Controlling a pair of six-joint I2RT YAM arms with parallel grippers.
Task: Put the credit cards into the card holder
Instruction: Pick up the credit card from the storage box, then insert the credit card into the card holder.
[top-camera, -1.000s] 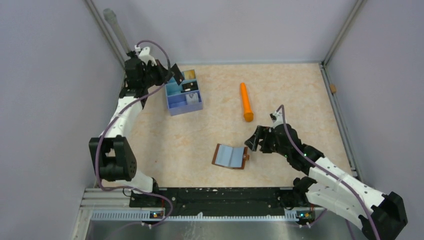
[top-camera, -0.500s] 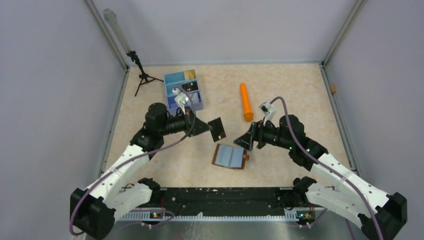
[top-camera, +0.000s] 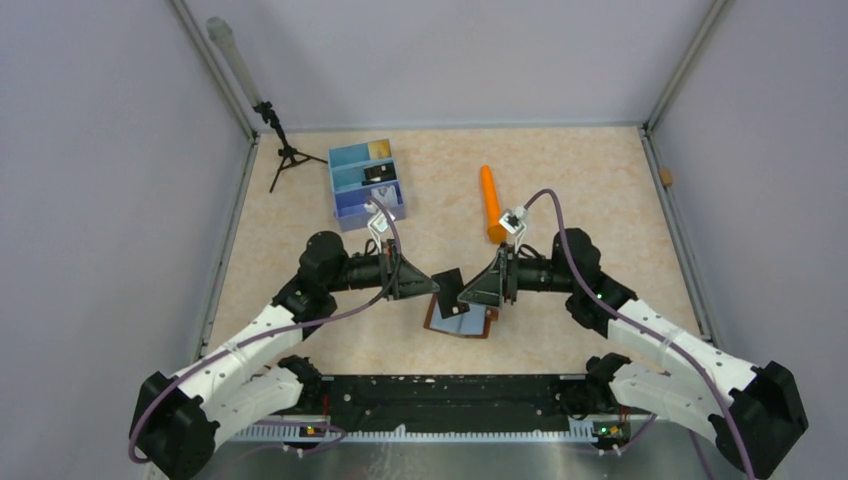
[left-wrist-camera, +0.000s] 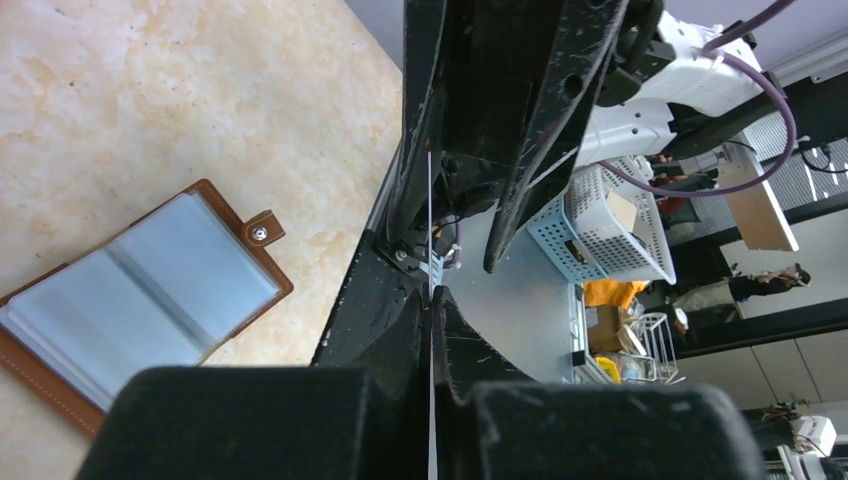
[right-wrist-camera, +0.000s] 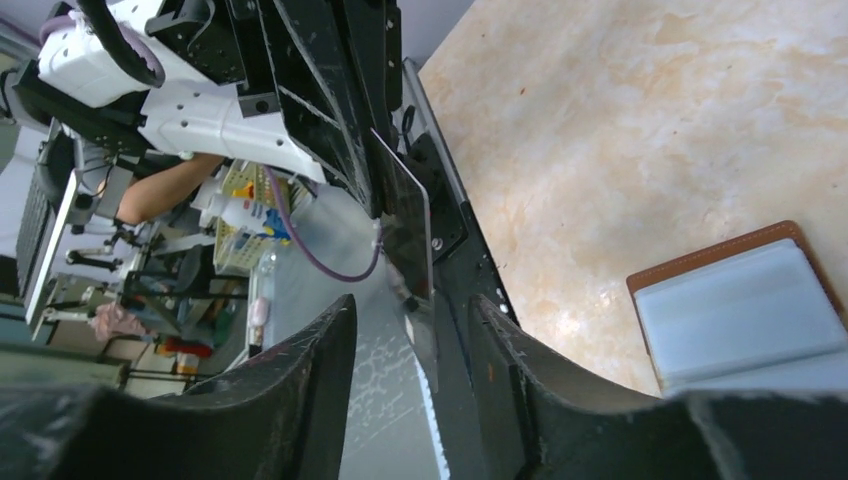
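Observation:
The brown card holder (top-camera: 478, 325) lies open on the table, its pale blue-grey lining up; it also shows in the left wrist view (left-wrist-camera: 140, 300) and the right wrist view (right-wrist-camera: 740, 310). My left gripper (top-camera: 430, 287) is shut on a black credit card (top-camera: 450, 292) and holds it above the holder's left half. In the left wrist view the card (left-wrist-camera: 430, 200) is edge-on between the fingers. My right gripper (top-camera: 470, 293) is open, facing the card from the right. In the right wrist view the card's near end is between the spread fingertips (right-wrist-camera: 335, 330).
A blue three-compartment tray (top-camera: 352, 212) stands at the back left with a tan-gold card (top-camera: 378, 150), a dark card (top-camera: 375, 172) and a white card (top-camera: 381, 196) in it. An orange cylinder (top-camera: 490, 203) lies behind the holder. A small tripod (top-camera: 282, 150) stands at the far left.
My left arm has carried the black card from the tray across to above the open holder. My right gripper has moved left to meet the card.

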